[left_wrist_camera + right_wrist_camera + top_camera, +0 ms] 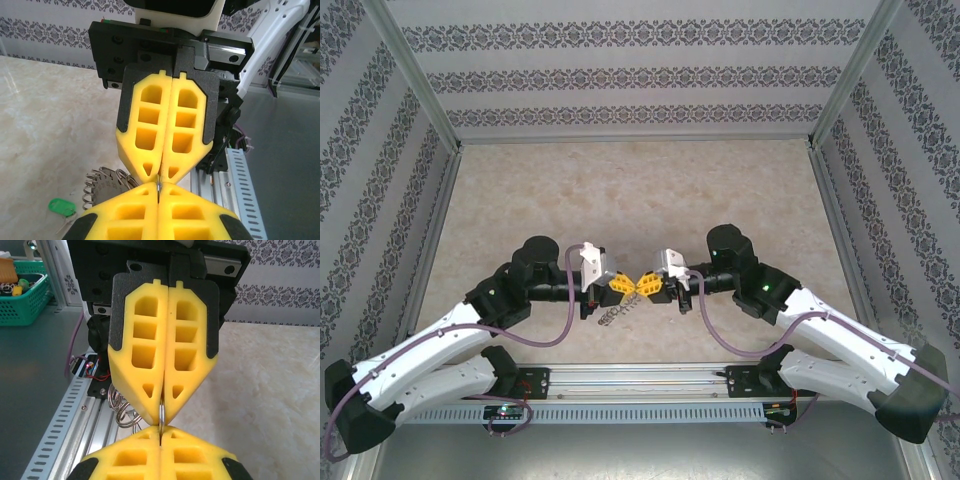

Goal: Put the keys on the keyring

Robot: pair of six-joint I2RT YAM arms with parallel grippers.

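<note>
A: Two arms over the beige table (620,190), left arm (440,345) and right arm (840,335) reaching in to meet nose to nose near the front edge. Grippers?
B: Both clamped tight. Left gripper (158,189) and right gripper (160,431) sit tip to tip, yellow jaws pressed together, no gap on either.
A: Holding what?
B: Thin wire loop (161,415) pinched in the seam where the two sets of tips meet. Looks like part of the keyring (107,182), so I'd log both as gripping the keyring by one loop.
A: Rest of the ring?
B: Dark ring with its fringe of loops sits just beside the left tips, low and off to the side. Hanging or resting on the table, can't tell.
A: Key?
B: Green-headed key (61,206) seems to hang from the ring, clear of the table.
A: Progress?
B: Hard to say. Ring is secured, key seems to be on it.
</note>
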